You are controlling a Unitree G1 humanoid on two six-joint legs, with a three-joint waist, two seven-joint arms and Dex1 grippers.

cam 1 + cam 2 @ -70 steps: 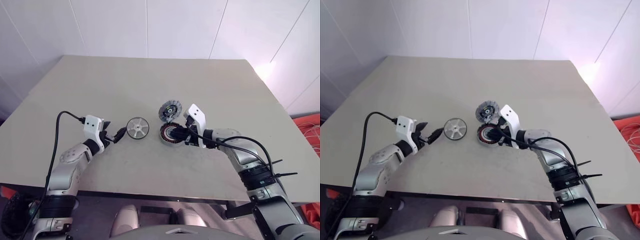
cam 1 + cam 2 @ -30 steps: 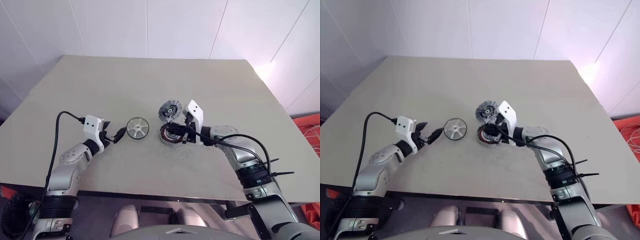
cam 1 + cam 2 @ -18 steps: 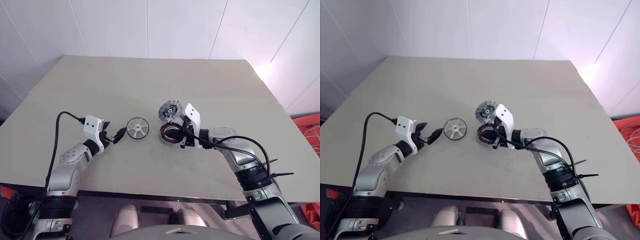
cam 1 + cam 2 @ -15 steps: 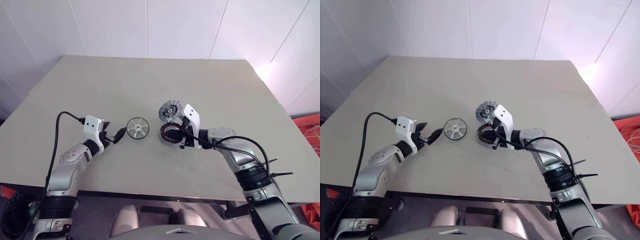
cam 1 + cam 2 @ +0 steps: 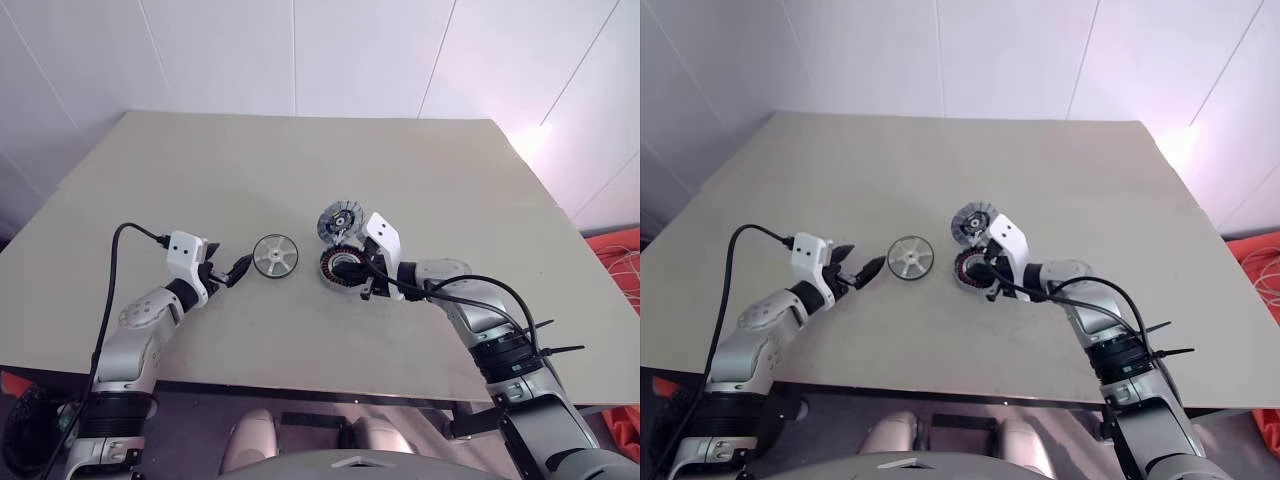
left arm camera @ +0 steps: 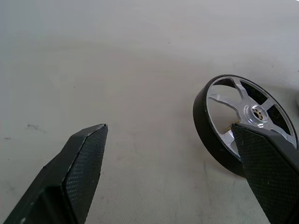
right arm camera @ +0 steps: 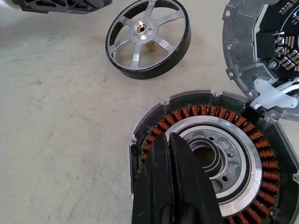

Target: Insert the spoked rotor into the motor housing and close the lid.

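rotor (image 5: 274,256): flat on table, rigid metal, likely light, slick; take by rim. left gripper (image 5: 232,273) spread wide beside it; right gripper (image 7: 173,154) pinched shut, empty, over housing (image 7: 243,154).

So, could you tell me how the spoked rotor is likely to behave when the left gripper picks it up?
The spoked rotor looks like rigid metal, so it probably won't flex. Its round dark rim could roll if tipped on edge. The polished spokes may be slippery; the open left gripper would likely hold better across the rim.
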